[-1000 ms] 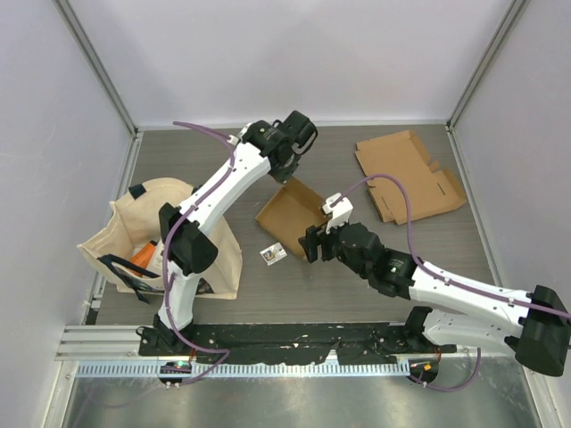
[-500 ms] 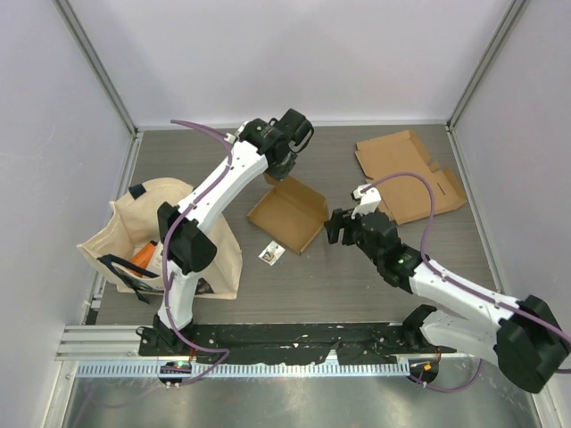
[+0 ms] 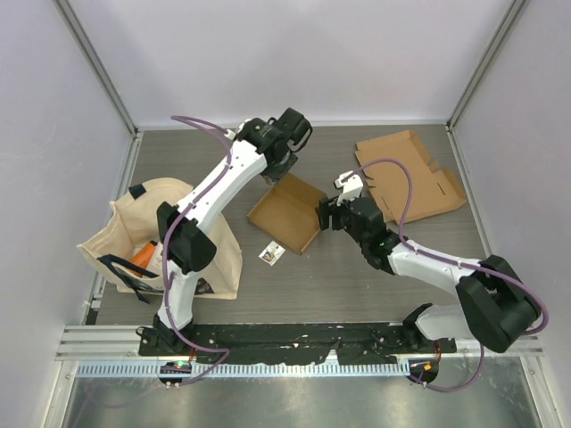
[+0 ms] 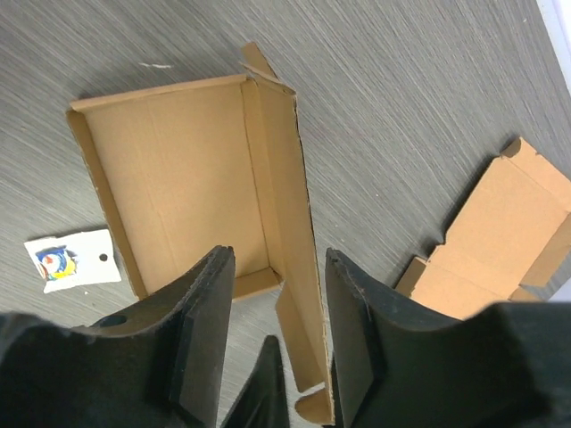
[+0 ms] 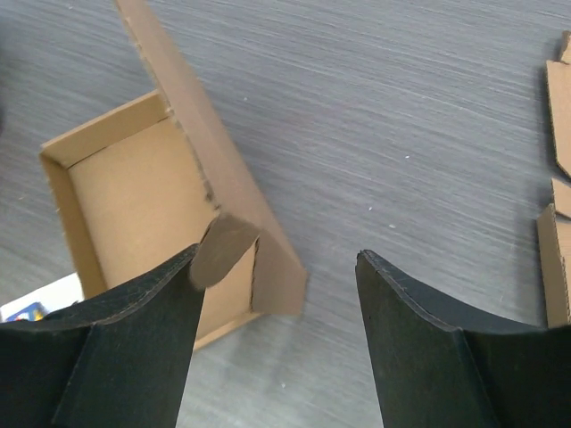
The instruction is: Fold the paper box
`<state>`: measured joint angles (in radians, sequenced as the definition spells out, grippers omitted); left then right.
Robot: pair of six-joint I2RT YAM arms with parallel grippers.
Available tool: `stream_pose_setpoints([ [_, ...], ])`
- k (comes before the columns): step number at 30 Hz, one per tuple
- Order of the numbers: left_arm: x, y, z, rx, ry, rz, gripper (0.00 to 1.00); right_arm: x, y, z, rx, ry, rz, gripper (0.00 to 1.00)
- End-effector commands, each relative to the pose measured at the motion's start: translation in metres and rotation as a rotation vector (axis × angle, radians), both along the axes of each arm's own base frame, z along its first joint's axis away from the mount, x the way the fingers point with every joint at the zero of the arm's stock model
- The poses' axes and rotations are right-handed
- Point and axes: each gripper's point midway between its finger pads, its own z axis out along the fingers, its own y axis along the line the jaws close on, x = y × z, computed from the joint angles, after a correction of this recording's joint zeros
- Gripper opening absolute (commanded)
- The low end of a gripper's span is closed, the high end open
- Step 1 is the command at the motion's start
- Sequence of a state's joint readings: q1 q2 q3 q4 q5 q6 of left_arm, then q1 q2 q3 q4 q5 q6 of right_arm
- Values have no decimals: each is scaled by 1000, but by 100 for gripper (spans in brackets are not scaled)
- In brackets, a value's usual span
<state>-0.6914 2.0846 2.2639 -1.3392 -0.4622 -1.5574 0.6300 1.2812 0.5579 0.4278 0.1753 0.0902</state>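
Note:
The paper box (image 3: 284, 214) lies partly folded as an open brown tray in the middle of the table, with its long right wall raised. My left gripper (image 3: 280, 168) hovers over its far corner. In the left wrist view the left gripper (image 4: 278, 332) is open, and the box's (image 4: 178, 169) raised wall and end tab stand between the fingers, close to the right finger (image 4: 357, 343). My right gripper (image 3: 328, 214) sits at the box's right side. It (image 5: 277, 299) is open, and the box's (image 5: 134, 196) rounded tab is at the tip of its left finger (image 5: 134, 348).
A flat unfolded cardboard blank (image 3: 406, 169) lies at the back right. A small printed card (image 3: 272, 253) lies just in front of the box. A cream cloth bag (image 3: 169, 232) with an orange item inside stands at the left, beside the left arm's base.
The left jaws have opened and let go of the box's wall. The right gripper pulled back to the right, then came in again to the box's right side.

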Motion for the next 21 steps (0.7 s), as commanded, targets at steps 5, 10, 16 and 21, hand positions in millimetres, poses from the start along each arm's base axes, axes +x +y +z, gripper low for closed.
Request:
stream_pose_setpoints([
  [5, -20, 47, 58, 196, -125, -218, 67, 39, 17, 34, -6, -155, 71, 53],
  [10, -66, 57, 83, 212, -397, -634, 74, 42, 27, 31, 16, -135, 188, 35],
  [16, -144, 19, 70, 41, -647, -1134, 76, 45, 21, 21, 4, -116, 260, 22],
  [21, -177, 14, 4, 325, -453, -1319, 74, 52, 10, 14, -20, -72, 320, 17],
])
